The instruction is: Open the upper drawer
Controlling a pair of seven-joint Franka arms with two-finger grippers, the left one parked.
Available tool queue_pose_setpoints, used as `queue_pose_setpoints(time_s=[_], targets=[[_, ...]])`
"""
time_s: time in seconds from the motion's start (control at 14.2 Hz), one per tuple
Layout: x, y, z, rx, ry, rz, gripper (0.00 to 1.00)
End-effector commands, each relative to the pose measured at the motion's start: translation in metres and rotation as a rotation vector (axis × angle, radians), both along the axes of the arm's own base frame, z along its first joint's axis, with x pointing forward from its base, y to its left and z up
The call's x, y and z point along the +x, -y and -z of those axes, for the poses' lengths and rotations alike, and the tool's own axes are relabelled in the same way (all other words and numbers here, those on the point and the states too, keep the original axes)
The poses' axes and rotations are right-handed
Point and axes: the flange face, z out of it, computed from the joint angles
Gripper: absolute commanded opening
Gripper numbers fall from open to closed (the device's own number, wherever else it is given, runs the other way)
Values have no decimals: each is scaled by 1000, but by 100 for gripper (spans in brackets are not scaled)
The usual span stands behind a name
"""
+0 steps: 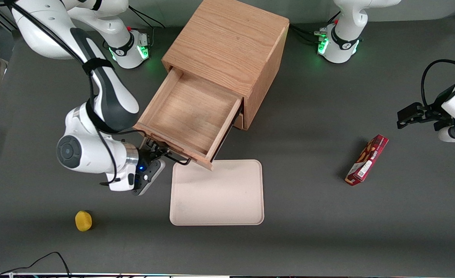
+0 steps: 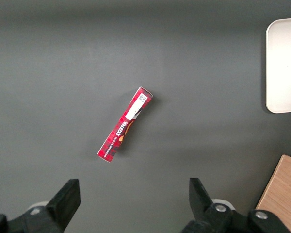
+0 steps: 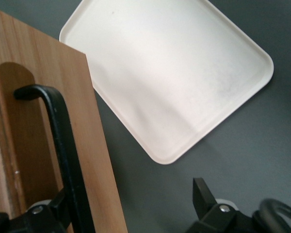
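The upper drawer [image 1: 190,112] of the boxy wooden cabinet [image 1: 231,42] stands pulled far out toward the front camera, and its inside is bare wood. Its thin black bar handle [image 1: 177,157] runs along the drawer front. My right gripper [image 1: 161,153] is at that handle, in front of the drawer. In the right wrist view the gripper [image 3: 131,199] is open, its fingers wide apart. The handle [image 3: 63,141] passes close beside one finger [image 3: 51,213], and the drawer front [image 3: 19,97] fills the space next to it. The other finger [image 3: 202,194] hangs over bare table.
A pale tray [image 1: 216,193] lies on the table in front of the drawer, nearer the front camera; it shows in the right wrist view [image 3: 174,73] too. A yellow round object [image 1: 83,221] sits toward the working arm's end. A red box [image 1: 367,159] lies toward the parked arm's end.
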Motion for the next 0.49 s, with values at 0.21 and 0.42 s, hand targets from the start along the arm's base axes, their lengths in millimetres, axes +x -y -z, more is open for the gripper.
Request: queue_pose_setpoints(time_s=[0.21, 0.42], targets=[[16, 15, -9, -9, 9, -14, 100], [14, 12, -54, -6, 7, -24, 100]])
